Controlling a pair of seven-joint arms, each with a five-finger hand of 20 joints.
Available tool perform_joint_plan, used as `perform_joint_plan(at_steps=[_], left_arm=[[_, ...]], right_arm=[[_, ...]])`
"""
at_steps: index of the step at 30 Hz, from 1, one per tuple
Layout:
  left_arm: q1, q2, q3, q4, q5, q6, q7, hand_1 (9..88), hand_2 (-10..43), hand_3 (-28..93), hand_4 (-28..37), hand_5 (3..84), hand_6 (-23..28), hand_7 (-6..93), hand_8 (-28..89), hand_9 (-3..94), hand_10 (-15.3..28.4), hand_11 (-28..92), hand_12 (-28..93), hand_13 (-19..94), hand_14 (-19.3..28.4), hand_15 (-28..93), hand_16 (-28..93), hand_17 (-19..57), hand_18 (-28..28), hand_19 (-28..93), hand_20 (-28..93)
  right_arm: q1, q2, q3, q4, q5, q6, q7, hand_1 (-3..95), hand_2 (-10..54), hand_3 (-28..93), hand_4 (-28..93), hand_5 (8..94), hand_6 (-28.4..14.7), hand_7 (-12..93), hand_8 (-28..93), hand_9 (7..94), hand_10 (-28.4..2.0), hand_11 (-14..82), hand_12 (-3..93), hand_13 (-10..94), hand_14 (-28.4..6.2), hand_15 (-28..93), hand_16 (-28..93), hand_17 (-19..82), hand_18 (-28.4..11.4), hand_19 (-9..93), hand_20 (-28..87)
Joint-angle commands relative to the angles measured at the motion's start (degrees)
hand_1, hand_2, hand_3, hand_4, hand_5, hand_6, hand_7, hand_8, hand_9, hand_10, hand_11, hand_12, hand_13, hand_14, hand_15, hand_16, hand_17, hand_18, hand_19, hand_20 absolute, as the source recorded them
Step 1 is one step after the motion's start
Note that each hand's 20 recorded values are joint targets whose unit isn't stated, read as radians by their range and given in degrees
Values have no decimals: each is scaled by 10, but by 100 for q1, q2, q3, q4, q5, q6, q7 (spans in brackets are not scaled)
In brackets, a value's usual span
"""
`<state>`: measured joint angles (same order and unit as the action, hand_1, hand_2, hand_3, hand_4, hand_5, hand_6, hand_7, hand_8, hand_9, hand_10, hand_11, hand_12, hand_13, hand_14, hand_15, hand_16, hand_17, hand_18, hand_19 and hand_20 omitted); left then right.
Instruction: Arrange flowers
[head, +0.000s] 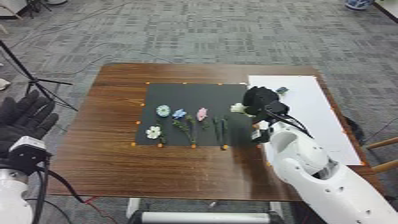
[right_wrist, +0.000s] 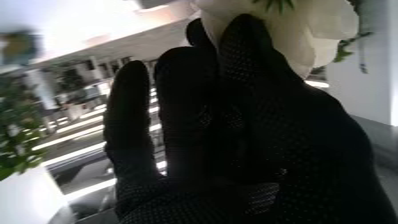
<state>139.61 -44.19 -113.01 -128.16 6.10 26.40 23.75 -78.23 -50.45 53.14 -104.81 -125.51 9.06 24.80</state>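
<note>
Flowers on mat, one (white) in right hand

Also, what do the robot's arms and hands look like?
Left arm and right arm: white, smooth rounded shells, black cables near the wrists, small dark spots on the right one. Left hand and right hand: black gloves, the right one's fabric finely dotted.

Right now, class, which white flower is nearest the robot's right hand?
The white flower held in the right hand; the other lies left on the black mat.
</note>
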Motion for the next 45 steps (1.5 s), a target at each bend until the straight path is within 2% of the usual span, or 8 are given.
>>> perform_joint_plan(at_steps=[1,10,23,26,30,36,42,45], left_arm=[[5,-28,14,3,50,-30,-81,268,169,711,-283,394,87,100,-75,325,134,166,118,242,131,271,-20,-17,119,228,124],[-161,35,246,71,33,-36,-194,268,170,709,-283,394,86,101,-75,325,133,166,118,243,132,271,-21,-18,120,230,124],[-74,3,146,33,-47,1,-121,268,171,708,-283,394,87,102,-75,324,133,166,119,242,133,276,-19,-18,120,231,123],[-74,-40,98,27,7,1,-258,268,172,707,-283,394,87,102,-75,324,134,166,119,241,134,276,-20,-18,119,231,123],[-79,-91,17,44,138,-165,-537,268,174,704,-283,390,87,99,-75,318,133,164,119,237,135,273,-21,-18,120,230,122],[-48,-94,-6,42,53,-179,-501,270,178,699,-283,383,85,97,-74,314,131,162,121,235,136,271,-18,-21,121,233,122],[18,-141,-35,16,53,-149,-454,269,179,700,-282,379,83,97,-73,312,131,158,123,233,136,269,-17,-22,121,230,120],[71,-156,-75,0,39,-162,-430,269,178,699,-283,380,84,96,-72,312,132,158,124,233,136,268,-16,-22,122,230,120]], right_arm=[[706,-478,-630,435,-42,115,-502,653,-95,664,-283,737,14,377,46,858,-73,168,510,697,-59,568,457,314,-225,760,374],[1165,-852,-955,1154,-158,240,-302,645,-95,669,-283,732,16,386,35,857,-69,169,506,697,-58,569,453,316,-221,759,374],[1066,-786,-1008,1256,-510,12,-324,642,-95,676,-283,710,16,371,8,839,-68,147,474,686,-48,547,460,307,-217,749,371],[1078,-813,-1061,1305,-709,-35,-362,638,-95,675,-283,705,14,357,-1,836,-68,141,465,685,-48,538,460,304,-218,745,370],[1008,-813,-999,1197,-521,-264,-334,630,-95,678,-283,684,7,316,-20,808,-69,103,406,671,-44,523,457,296,-217,738,365],[966,-805,-922,1161,-449,-402,-249,622,-95,682,-283,658,11,253,-57,767,-77,71,343,658,-42,521,449,286,-217,732,358],[889,-690,-802,963,-459,-398,-194,615,-95,691,-283,629,3,234,-144,669,-110,176,200,639,-46,528,434,279,-219,731,352],[883,-658,-734,894,-467,-446,-175,608,-95,699,-283,606,-6,227,-145,626,-121,174,172,629,-48,535,424,277,-221,731,349]])
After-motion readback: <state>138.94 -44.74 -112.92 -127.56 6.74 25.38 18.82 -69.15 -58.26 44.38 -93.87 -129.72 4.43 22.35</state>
